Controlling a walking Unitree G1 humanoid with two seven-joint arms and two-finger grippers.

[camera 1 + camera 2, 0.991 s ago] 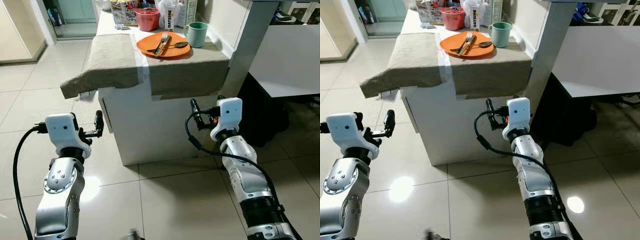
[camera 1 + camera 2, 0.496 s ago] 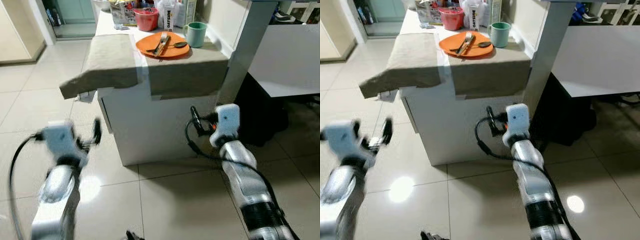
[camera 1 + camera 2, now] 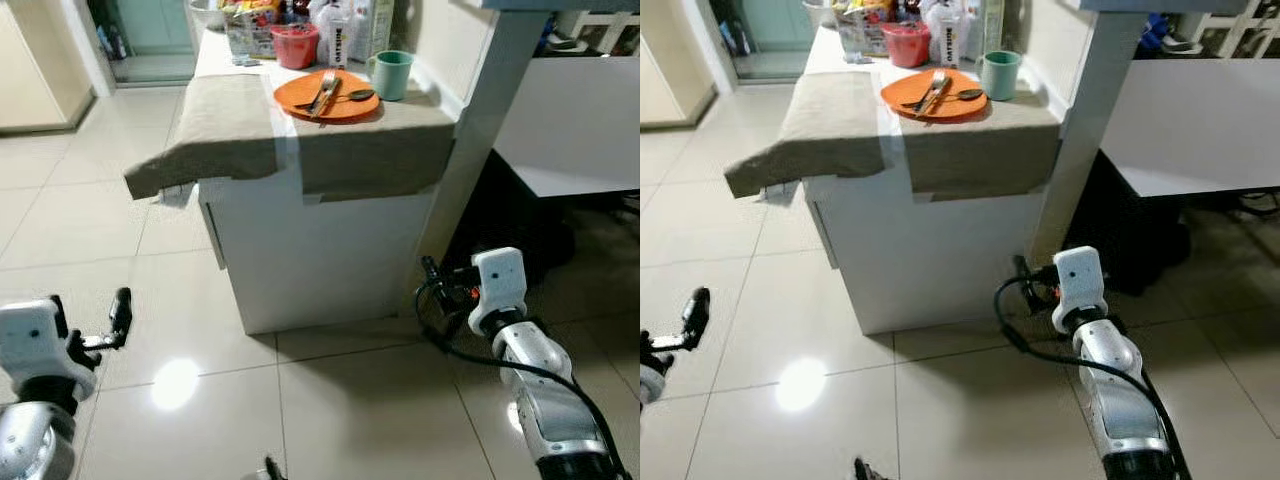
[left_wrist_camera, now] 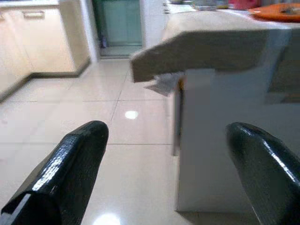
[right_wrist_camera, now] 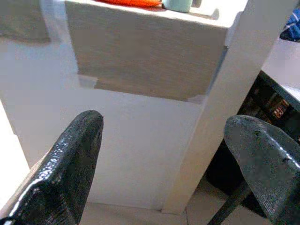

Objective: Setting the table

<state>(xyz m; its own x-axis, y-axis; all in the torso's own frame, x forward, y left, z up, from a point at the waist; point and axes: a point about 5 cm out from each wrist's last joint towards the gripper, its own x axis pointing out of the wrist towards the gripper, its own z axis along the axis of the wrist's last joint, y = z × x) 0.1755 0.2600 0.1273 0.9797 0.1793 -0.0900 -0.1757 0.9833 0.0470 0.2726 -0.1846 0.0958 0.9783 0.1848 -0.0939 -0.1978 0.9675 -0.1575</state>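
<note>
Your left gripper (image 4: 164, 173) hangs low over the floor, fingers spread, empty. On the counter's cloth (image 3: 225, 115) sits the plate (image 3: 300, 95): likely rigid, slick-glazed, so take it by the near rim. Fork (image 3: 325, 88) and spoon (image 3: 352, 96) lie loose on it and may slide. Cup (image 3: 391, 73) just beside. Your right gripper (image 5: 164, 164) is low, fingers apart, empty.

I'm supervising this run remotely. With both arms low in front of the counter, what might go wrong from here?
The cloth overhangs the counter's edge; a rising left pincer might snag it and drag the orange plate with its fork and the green mug. The right pincer, open, sits near the white pillar and might bump it.
</note>
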